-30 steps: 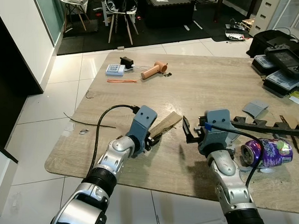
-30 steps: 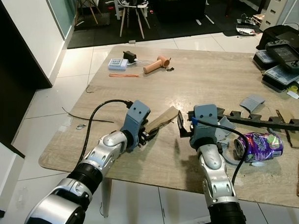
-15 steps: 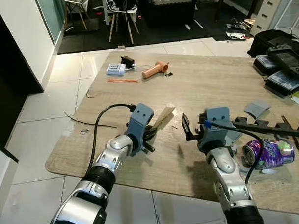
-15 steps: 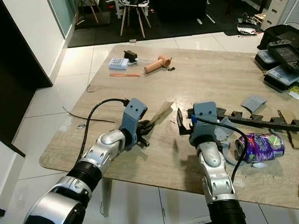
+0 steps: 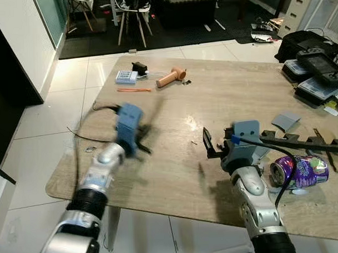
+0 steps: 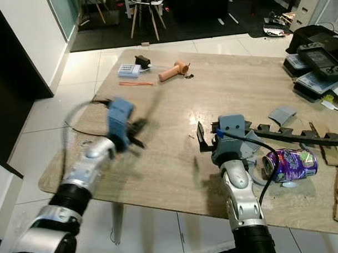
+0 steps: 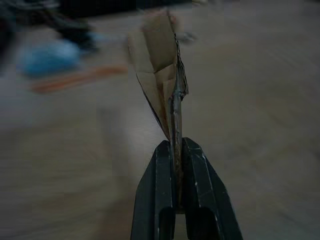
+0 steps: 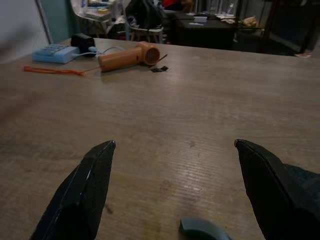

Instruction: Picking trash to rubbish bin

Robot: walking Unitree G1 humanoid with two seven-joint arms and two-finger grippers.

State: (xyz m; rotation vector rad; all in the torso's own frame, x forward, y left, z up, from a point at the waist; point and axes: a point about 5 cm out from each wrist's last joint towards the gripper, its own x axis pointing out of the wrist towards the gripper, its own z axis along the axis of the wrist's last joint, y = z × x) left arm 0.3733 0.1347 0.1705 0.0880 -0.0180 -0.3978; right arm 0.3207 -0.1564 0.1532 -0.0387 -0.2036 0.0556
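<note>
Your left gripper (image 7: pixel 176 165): fingers pinched tight on a folded cardboard scrap (image 7: pixel 162 75), which stands up from the fingertips above the wooden table (image 5: pixel 223 97); the arm is blurred in the head views, over the table's left part. Your right gripper (image 8: pixel 175 192): fingers spread wide with nothing between them, low over the table near its front edge. Just to its right you have a crushed purple can (image 5: pixel 300 172) lying on its side. Behind that, a long black strip (image 5: pixel 303 144) and a grey piece (image 5: pixel 285 122). At the far end: an orange tool (image 5: pixel 172 77), a blue device (image 5: pixel 126 77), an orange strip (image 5: pixel 134 90).
</note>
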